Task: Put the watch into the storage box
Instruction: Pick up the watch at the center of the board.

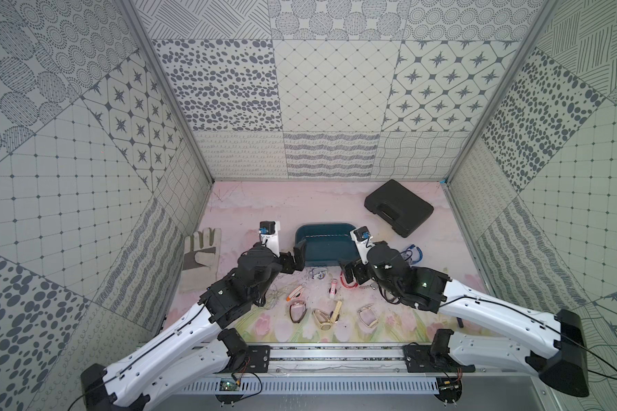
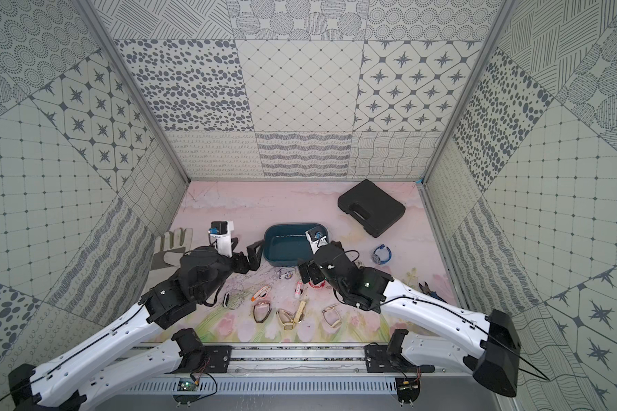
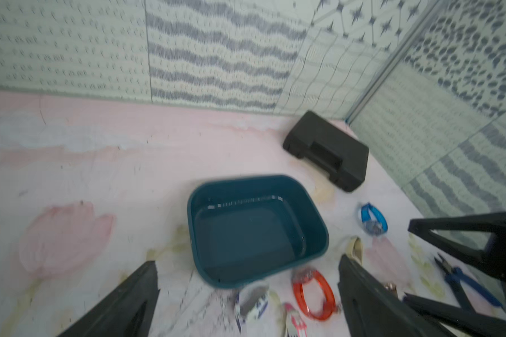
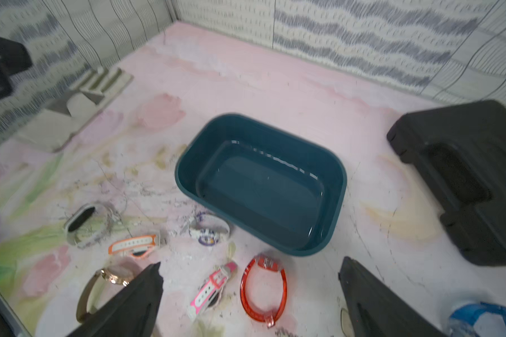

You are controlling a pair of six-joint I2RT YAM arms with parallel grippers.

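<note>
Overhead stereo; wrists near storage box (image 3: 246, 239)

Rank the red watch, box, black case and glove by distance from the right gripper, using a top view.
1. Red watch, directly under the right gripper.
2. Box, just behind it.
3. Black case, back right corner.
4. Glove, far left side.

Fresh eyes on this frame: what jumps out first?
The empty dark teal storage box sits mid-table, with a scatter of watches on its near side, the red watch brightest. Both the left gripper and right gripper hang open by its near corners, holding nothing. A black case lies toward the far right corner.
</note>
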